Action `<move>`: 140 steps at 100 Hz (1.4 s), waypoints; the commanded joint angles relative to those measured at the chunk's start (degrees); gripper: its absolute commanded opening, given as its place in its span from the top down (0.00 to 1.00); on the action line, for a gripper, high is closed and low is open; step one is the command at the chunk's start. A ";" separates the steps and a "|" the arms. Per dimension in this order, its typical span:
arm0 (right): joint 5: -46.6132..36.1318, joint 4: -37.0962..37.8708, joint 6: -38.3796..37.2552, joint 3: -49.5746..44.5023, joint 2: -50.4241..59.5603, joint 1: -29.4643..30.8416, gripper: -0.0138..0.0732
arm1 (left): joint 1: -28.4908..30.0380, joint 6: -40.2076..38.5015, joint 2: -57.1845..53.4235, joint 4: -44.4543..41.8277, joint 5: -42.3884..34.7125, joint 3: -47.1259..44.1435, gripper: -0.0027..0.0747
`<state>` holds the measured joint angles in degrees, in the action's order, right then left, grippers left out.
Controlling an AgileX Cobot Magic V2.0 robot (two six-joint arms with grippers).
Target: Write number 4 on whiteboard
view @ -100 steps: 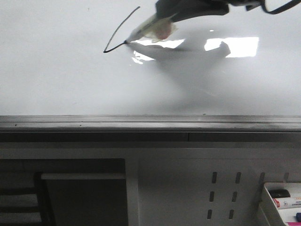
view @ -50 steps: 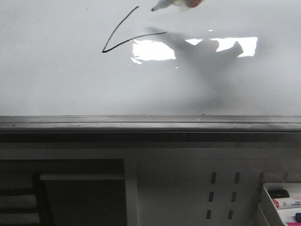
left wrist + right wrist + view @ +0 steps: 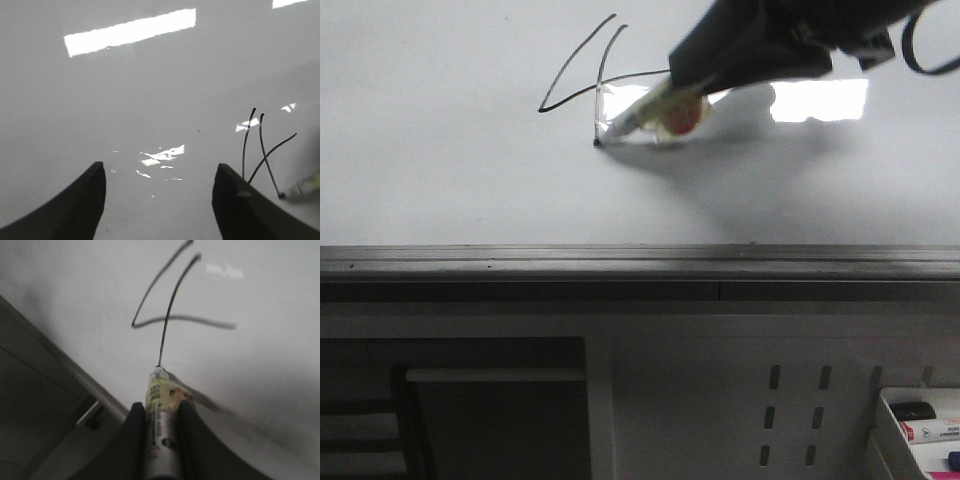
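Observation:
The whiteboard [image 3: 440, 180] fills the upper front view, with a grey metal edge rail [image 3: 620, 262]. The number 4 [image 3: 598, 80] is drawn on it in thin black strokes, open at the top with a long vertical stroke. It also shows in the left wrist view [image 3: 261, 150] and the right wrist view [image 3: 167, 315]. My right gripper [image 3: 715, 85] is shut on a marker [image 3: 640, 112], whose tip touches the board at the foot of the vertical stroke. In the right wrist view the marker [image 3: 161, 410] sits between the fingers of that gripper [image 3: 162, 412]. My left gripper [image 3: 159, 172] is open and empty over bare board.
Below the rail is a grey perforated panel with slots [image 3: 795, 410]. A tray [image 3: 915, 425] holding markers sits at the bottom right. A dark opening [image 3: 490, 420] lies at the lower left. Ceiling lights reflect on the board [image 3: 820, 98].
The marker was lifted off after the horizontal stroke, then came down and drew the long vertical stroke. Its tip now rests at that stroke's lower end.

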<state>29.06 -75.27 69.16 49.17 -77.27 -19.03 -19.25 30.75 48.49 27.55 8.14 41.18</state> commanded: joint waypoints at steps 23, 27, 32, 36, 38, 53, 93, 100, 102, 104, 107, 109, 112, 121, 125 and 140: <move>5.44 0.61 -1.22 0.23 11.16 0.20 0.90 | -7.53 0.34 0.12 0.68 -4.07 1.52 0.41; 5.44 0.61 -1.51 0.36 12.42 0.20 0.90 | -10.10 0.34 0.61 0.10 -4.50 1.52 0.41; 5.66 0.61 -1.77 0.60 13.59 0.20 0.90 | -13.36 0.34 1.42 -0.89 -5.56 1.52 0.41; 6.34 1.14 -2.42 1.02 14.06 0.20 0.90 | -16.26 0.34 2.24 -2.15 -6.20 1.52 0.41; 6.95 1.42 -2.57 1.21 14.26 0.20 0.90 | -17.73 0.34 2.71 -3.00 -6.58 1.52 0.41; 10.23 3.48 -5.64 2.44 14.52 0.20 0.90 | -27.27 0.34 6.48 -7.99 -8.78 2.01 0.41; 16.29 4.80 -6.86 2.67 14.52 0.20 0.90 | -32.81 0.34 12.86 -12.33 -10.29 3.09 0.41; 17.15 4.80 -6.86 2.67 14.52 0.20 0.90 | -32.81 0.34 13.52 -12.33 -10.29 3.09 0.42; 17.31 4.80 -6.86 2.67 14.52 0.20 0.90 | -32.81 0.34 13.82 -12.33 -10.29 3.09 0.42; 17.48 4.80 -6.86 2.67 14.52 0.20 0.90 | -32.81 0.34 13.94 -12.33 -10.29 3.09 0.43; 17.60 4.80 -6.86 2.67 14.52 0.20 0.90 | -32.81 0.34 14.20 -12.33 -10.29 3.09 0.43; 17.75 4.80 -6.86 2.67 14.52 0.20 0.90 | -32.81 0.34 14.30 -12.33 -10.29 3.09 0.44; 18.01 4.80 -6.86 2.67 14.52 0.20 0.90 | -32.81 0.34 14.44 -12.33 -10.29 3.09 0.45; 18.82 4.80 -6.86 2.67 14.52 0.20 0.90 | -32.81 0.34 14.77 -12.85 -10.29 3.09 0.48; 19.10 4.80 -6.57 2.67 14.52 0.20 0.90 | -32.81 0.34 14.89 -13.14 -10.29 3.09 0.50; 19.31 4.80 -6.53 2.67 14.52 0.20 0.90 | -32.81 0.34 15.13 -13.12 -10.39 3.09 0.56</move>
<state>47.73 -67.97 62.37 49.86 -64.11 -19.03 -51.67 31.32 64.48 14.38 2.16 42.21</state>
